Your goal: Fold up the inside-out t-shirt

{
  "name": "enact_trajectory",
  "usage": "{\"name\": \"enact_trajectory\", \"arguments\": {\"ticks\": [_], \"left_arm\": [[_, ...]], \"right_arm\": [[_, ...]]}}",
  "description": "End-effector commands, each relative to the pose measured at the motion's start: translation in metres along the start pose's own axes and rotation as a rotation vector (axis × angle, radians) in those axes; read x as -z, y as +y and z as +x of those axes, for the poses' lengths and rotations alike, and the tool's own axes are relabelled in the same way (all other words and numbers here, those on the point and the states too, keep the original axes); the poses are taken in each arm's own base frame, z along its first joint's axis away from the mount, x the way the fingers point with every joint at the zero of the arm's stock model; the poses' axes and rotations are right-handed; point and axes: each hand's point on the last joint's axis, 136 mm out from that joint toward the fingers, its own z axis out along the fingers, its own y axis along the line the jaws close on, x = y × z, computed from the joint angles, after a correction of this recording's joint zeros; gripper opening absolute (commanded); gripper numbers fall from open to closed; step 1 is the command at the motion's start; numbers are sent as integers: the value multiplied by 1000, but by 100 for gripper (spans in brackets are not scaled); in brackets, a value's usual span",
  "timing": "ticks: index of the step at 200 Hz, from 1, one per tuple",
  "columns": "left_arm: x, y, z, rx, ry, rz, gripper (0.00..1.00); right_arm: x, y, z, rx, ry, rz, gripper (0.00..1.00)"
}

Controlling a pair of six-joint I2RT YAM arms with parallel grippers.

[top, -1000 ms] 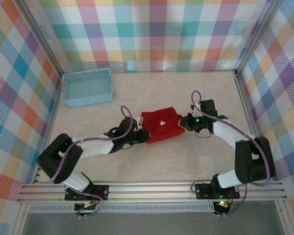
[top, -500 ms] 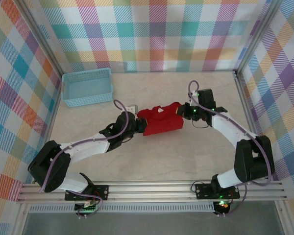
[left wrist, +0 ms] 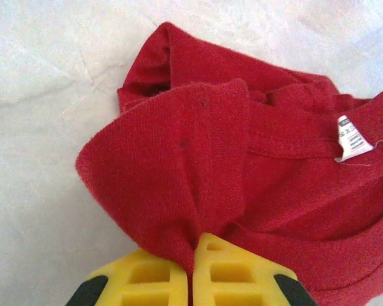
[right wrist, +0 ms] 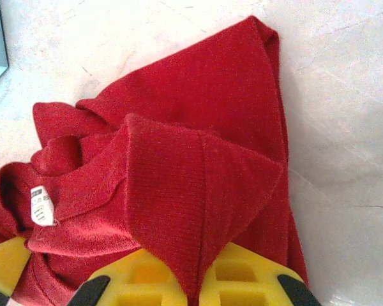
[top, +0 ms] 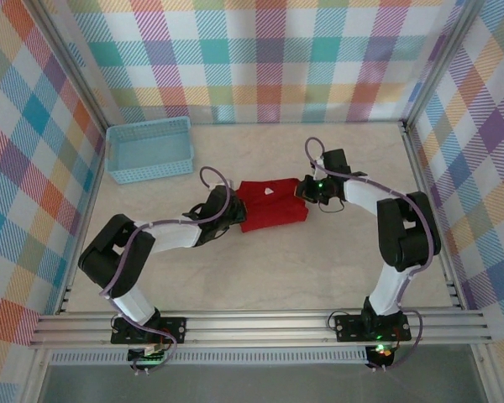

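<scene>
Midway through a fold, judging by the bunched red shirt [top: 273, 210] in the middle of the table [top: 277, 277]. Pinching its left edge with the left pincer [top: 233, 215], clamped tight on the cloth. Slightly farther, pinching the right edge with the right pincer [top: 305, 189], likewise clamped. Next, probably: carry both pinches across together, lay the cloth flat and even, then release. Far left, well apart: basket [top: 149, 149].

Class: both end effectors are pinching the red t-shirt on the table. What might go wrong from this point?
1. The left end effector and right end effector each grip just a small pinch of t-shirt; it may slip free.
2. Cloth lies bunched in layers around the neck label, so creases may get folded in.
</scene>
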Motion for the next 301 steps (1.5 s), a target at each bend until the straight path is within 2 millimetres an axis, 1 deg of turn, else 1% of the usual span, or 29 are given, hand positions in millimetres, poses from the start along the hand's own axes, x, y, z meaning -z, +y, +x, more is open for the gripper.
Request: {"name": "enact_trajectory", "arguments": {"ticks": [1, 18, 28, 37, 46, 56, 67, 70, 80, 88, 97, 104, 117, 129, 134, 140, 148, 167, 184, 202, 212, 218, 229, 245, 275, 301], "left_arm": [[14, -12, -34, -25, -87, 23, 0], [23, -18, -50, -38, -140, 31, 0], [23, -21, -59, -34, -159, 29, 0], [19, -19, -66, -20, -168, 25, 0], [13, -17, -71, 0, -172, 23, 0], [3, -12, -75, 21, -171, 15, 0], [-11, -5, -78, 35, -156, -11, 0], [-18, 0, -78, 42, -144, -27, 1], [-39, 16, -73, 69, -92, -88, 1], [-54, 24, -68, 82, -61, -98, 1], [-69, 37, -61, 101, -20, -148, 3], [-77, 43, -56, 107, 10, -165, 4], [-85, 51, -48, 122, 40, -193, 6], [-87, 55, -45, 128, 46, -202, 8], [-87, 56, -45, 129, 48, -205, 9], [-86, 57, -45, 131, 52, -207, 11], [-83, 58, -46, 128, 51, -209, 15], [-73, 57, -53, 111, 46, -214, 31], [-60, 50, -65, 75, 39, -208, 37], [-42, 40, -81, 32, 15, -201, 46], [-38, 32, -89, 5, 10, -179, 52], [-37, 27, -92, -15, 17, -167, 54], [-42, 23, -96, -40, 31, -159, 54], [-51, 20, -102, -58, 38, -155, 55], [-76, 26, -108, -70, 74, -185, 57], [-96, 32, -109, -93, 103, -216, 57]], "right_arm": [[24, 23, -32, 127, -140, -26, 0], [36, 43, -41, 214, -197, -57, 0], [41, 49, -49, 237, -231, -60, 0], [41, 49, -57, 247, -255, -49, 0], [35, 43, -64, 236, -257, -17, 0], [26, 38, -71, 234, -248, -1, 0], [7, 27, -75, 214, -218, 31, 0], [2, 23, -77, 205, -209, 42, 0], [-15, 12, -80, 176, -165, 77, 0], [-30, 4, -82, 155, -129, 98, 0], [-44, -5, -84, 127, -90, 127, 0], [-53, -12, -84, 104, -64, 150, 0], [-66, -15, -87, 99, -35, 154, 0], [-73, -18, -87, 98, -18, 155, 6], [-73, -19, -89, 100, -19, 161, 10], [-74, -22, -89, 98, -16, 174, 17], [-71, -23, -90, 94, -20, 190, 24], [-57, -17, -94, 106, -53, 196, 38], [-38, -10, -99, 133, -85, 211, 46], [-15, 2, -106, 169, -118, 219, 53], [-7, 9, -109, 187, -137, 213, 54], [-4, 13, -110, 198, -143, 206, 55], [-3, 17, -113, 214, -146, 194, 56], [-9, 18, -118, 230, -127, 198, 56], [-24, 21, -127, 269, -103, 180, 56], [-43, 19, -131, 298, -75, 177, 57]]}}
